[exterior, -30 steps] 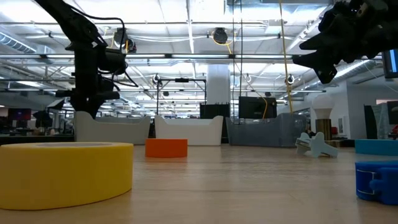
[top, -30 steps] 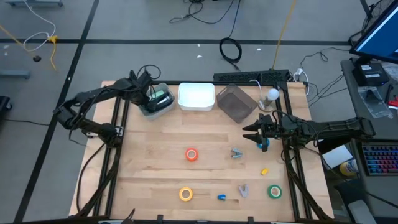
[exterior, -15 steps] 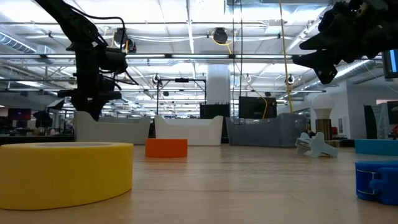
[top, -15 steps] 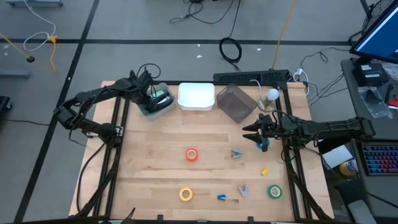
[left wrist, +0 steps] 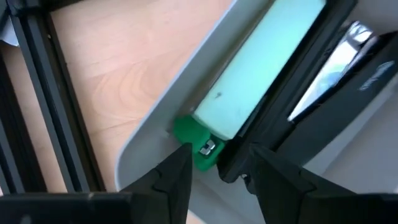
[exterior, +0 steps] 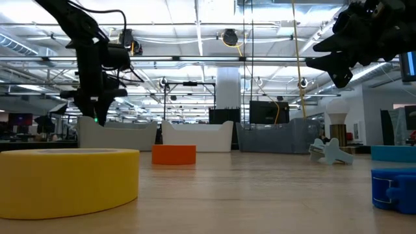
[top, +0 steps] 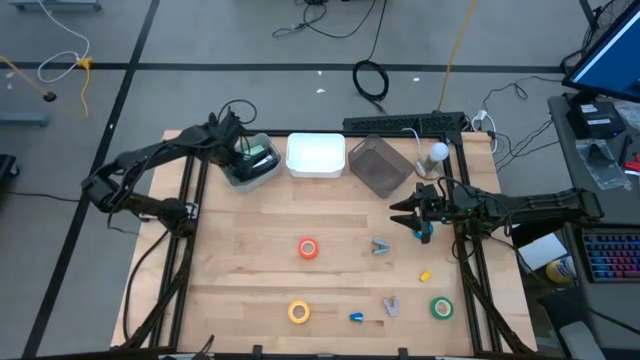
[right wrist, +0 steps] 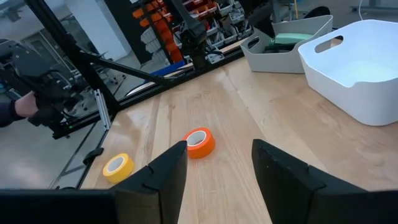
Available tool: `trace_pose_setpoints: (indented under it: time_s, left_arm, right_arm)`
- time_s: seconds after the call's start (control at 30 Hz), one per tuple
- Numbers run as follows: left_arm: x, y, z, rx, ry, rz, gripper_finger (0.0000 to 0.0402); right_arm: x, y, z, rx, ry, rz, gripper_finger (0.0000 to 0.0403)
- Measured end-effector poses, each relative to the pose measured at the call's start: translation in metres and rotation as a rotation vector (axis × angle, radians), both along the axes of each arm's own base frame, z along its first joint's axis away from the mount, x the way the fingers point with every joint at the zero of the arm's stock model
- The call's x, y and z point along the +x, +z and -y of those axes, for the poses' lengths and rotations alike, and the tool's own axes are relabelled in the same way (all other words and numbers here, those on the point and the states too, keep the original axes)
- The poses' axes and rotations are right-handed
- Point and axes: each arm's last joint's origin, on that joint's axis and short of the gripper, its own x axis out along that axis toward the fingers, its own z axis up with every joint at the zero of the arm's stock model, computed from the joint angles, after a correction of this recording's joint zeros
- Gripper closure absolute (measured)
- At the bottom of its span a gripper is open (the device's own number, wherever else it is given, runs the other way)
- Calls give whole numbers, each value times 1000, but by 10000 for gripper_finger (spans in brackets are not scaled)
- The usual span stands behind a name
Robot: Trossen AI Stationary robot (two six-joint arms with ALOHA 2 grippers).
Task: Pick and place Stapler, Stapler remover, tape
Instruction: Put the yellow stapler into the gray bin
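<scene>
The mint-green stapler [top: 260,157] [left wrist: 261,68] lies in the grey bin [top: 238,178] at the table's far left. My left gripper [top: 240,152] [left wrist: 217,168] hovers open over the stapler's dark green end [left wrist: 198,144]; I cannot tell whether it touches. My right gripper [top: 400,212] [right wrist: 219,155] is open and raised above the table's right half. The orange tape [top: 308,248] [right wrist: 199,142], yellow tape [top: 299,312] [right wrist: 118,167] and green tape [top: 441,307] lie flat on the wood. Two grey stapler removers [top: 381,245] [top: 391,305] rest near them. The blue roll does not show plainly.
A white bin [top: 316,172] and a dark grey bin [top: 380,165] stand beside the grey one along the far edge. A small blue bit [top: 356,317] and a yellow bit [top: 425,275] lie near the front. Black frame rails run along both table sides.
My left gripper has drifted slightly toward the table's left over the grey bin. The right arm and the things on the table have kept still.
</scene>
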Motion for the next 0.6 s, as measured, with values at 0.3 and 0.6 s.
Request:
trace_pose_setpoints:
  time_s: [0.3,0.6]
  left_arm:
    - [-4,32,19,20,-17,255,243]
    - [5,68,53,104,-198,522,243]
  right_arm:
    - [0,0,0,0,0,0,228]
    - [0,0,0,0,-1,-1,231]
